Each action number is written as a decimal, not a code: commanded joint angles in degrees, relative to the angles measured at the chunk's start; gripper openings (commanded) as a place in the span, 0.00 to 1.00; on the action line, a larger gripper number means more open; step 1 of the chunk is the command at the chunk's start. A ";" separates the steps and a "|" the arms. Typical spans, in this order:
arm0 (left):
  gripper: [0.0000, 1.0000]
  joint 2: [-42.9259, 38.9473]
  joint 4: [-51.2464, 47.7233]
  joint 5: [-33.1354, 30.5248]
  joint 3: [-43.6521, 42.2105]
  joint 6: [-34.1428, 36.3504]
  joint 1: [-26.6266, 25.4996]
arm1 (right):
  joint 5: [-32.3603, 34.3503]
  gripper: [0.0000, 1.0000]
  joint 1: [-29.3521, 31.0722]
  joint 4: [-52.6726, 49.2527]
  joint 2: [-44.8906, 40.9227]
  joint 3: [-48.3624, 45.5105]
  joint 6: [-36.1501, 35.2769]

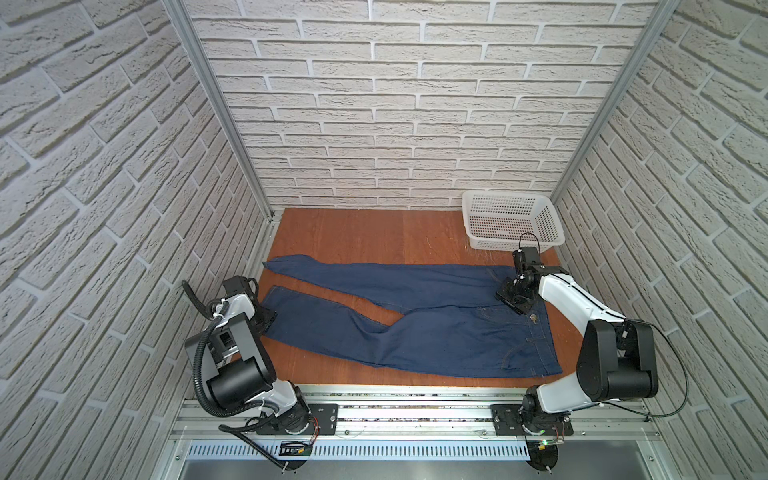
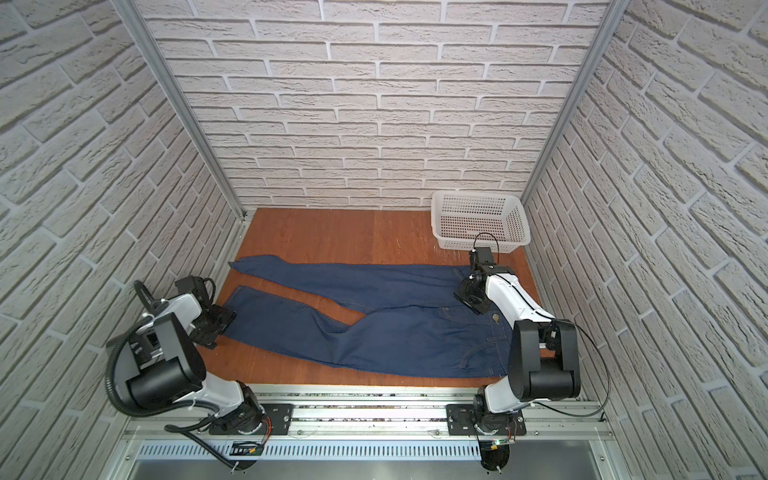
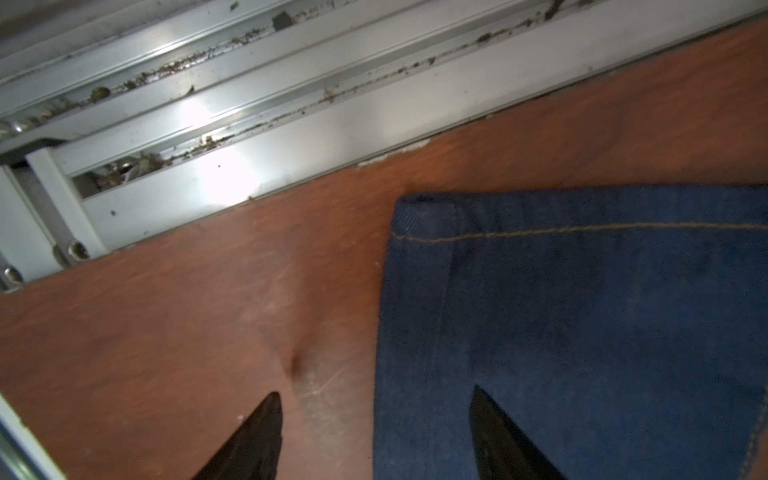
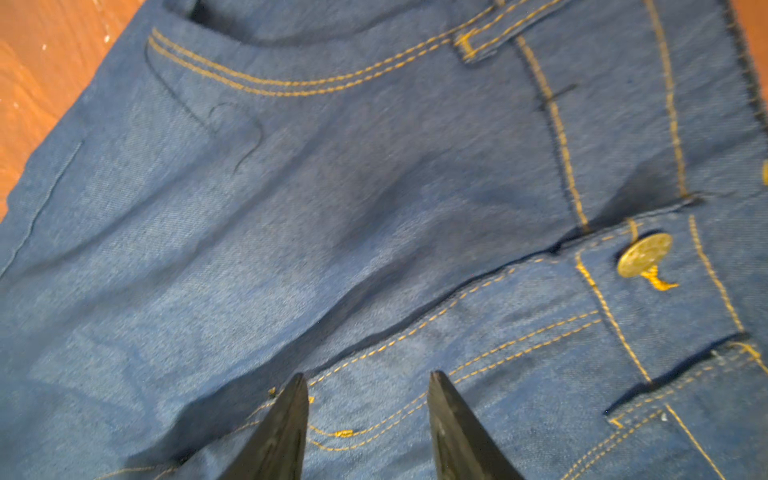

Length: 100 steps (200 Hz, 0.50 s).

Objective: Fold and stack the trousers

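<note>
A robotics lab test cell, not a lived-in room. Walled on three sides by brick-pattern panels [image 1: 415,104] held in bare aluminium posts [image 1: 219,104]. Floored with a reddish wooden board [image 1: 353,237] fronted by a slotted aluminium rail [image 1: 415,411]. Bolted to that rail: left arm [image 1: 243,376] and right arm [image 1: 615,361], white and black, with a corrugated hose [image 1: 198,365] looping off the left one. Set on the board, a white perforated basket [image 1: 511,244] in the far right corner and one pair of trousers [image 1: 436,332] laid flat
</note>
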 commanded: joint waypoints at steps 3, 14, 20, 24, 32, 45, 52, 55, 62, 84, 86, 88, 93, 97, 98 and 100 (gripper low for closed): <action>0.60 2.30 5.00 -3.20 -0.83 -1.19 -1.51 | -0.24 0.49 0.39 -0.03 -2.08 0.71 -1.00; 0.53 3.50 6.23 -3.81 -1.24 -1.34 -1.95 | -0.04 0.49 0.43 -0.35 -2.51 0.64 -1.12; 0.48 4.09 6.82 -3.97 -1.49 -1.46 -2.12 | -0.01 0.49 0.43 -0.57 -2.85 0.54 -1.17; 0.45 4.47 7.15 -4.12 -1.60 -1.48 -2.30 | 0.07 0.49 0.38 -0.67 -3.10 0.45 -1.18; 0.37 5.26 7.62 -4.42 -1.80 -1.77 -2.54 | 0.15 0.49 0.37 -0.96 -3.60 0.37 -1.21; 0.24 6.08 7.69 -3.91 -1.52 -2.07 -2.35 | 0.10 0.49 0.39 -1.54 -4.46 0.33 -1.20; 0.17 6.07 7.94 -4.06 -1.42 -2.01 -2.39 | 0.15 0.49 0.41 -1.97 -4.92 0.36 -1.18; 0.14 6.01 7.90 -4.20 -1.35 -2.08 -2.51 | 0.08 0.49 0.41 -2.02 -5.10 0.36 -1.13; 0.08 5.70 7.80 -4.58 -1.11 -1.99 -2.64 | -0.06 0.49 0.32 -2.42 -5.55 0.44 -1.09; 0.00 4.32 6.52 -4.96 0.11 -1.34 -2.56 | -0.48 0.49 0.21 -3.95 -6.57 0.88 -0.77; 0.00 4.02 6.49 -4.92 0.17 -1.31 -2.56 | -0.56 0.49 0.20 -4.08 -6.60 0.88 -0.77; 0.00 3.71 6.37 -4.88 0.21 -1.26 -2.49 | -0.60 0.49 0.18 -4.15 -6.71 0.95 -0.81; 0.00 2.76 6.08 -4.88 0.33 -1.11 -2.53 | -0.78 0.49 0.05 -4.36 -6.84 0.97 -0.83; 0.00 1.72 5.77 -4.76 0.34 -1.14 -2.56 | -0.87 0.49 -0.03 -4.53 -7.01 0.97 -0.75; 0.00 1.40 5.64 -4.73 0.34 -1.18 -2.56 | -0.92 0.49 -0.06 -4.55 -7.01 0.97 -0.74; 0.00 0.72 5.41 -4.64 0.34 -1.16 -2.56 | -0.95 0.49 -0.08 -4.64 -7.09 0.97 -0.74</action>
